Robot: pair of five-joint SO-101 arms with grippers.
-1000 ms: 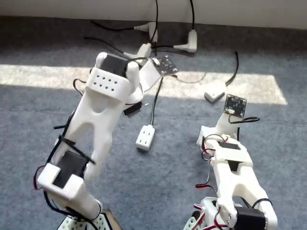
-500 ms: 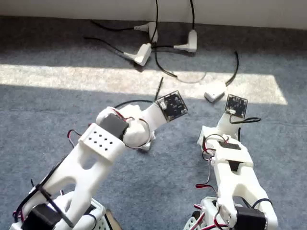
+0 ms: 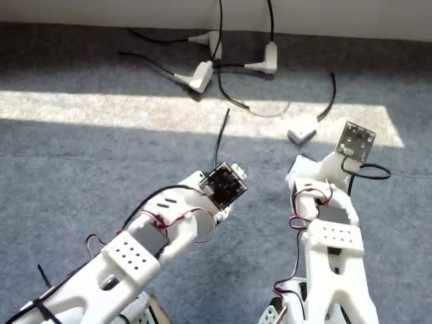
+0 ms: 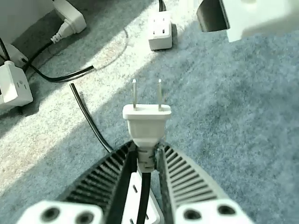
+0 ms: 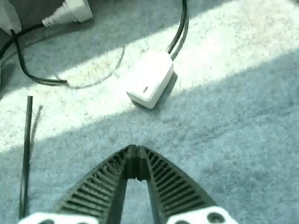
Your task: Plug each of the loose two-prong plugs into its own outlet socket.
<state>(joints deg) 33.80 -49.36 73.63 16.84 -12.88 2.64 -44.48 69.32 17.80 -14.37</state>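
One plug [image 4: 146,122] in left gripper [image 4: 146,153]

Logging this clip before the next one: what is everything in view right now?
white two-prong plug on a black cord: 1, white, in the left gripper, prongs pointing away.
white slotted socket block: 1, white, in the sunlit band ahead of the right arm.
white boxy cord block: 1, white, near the far wall.
white angled plugs: 2, white, by the far wall.
white slotted piece: 1, white, under the left gripper, mostly hidden.
black cords: several, black, trailing between them.
blue-grey carpet: 1, under everything.
left gripper: 1, black, shut on the plug.
right gripper: 1, black, shut, empty, over the carpet.
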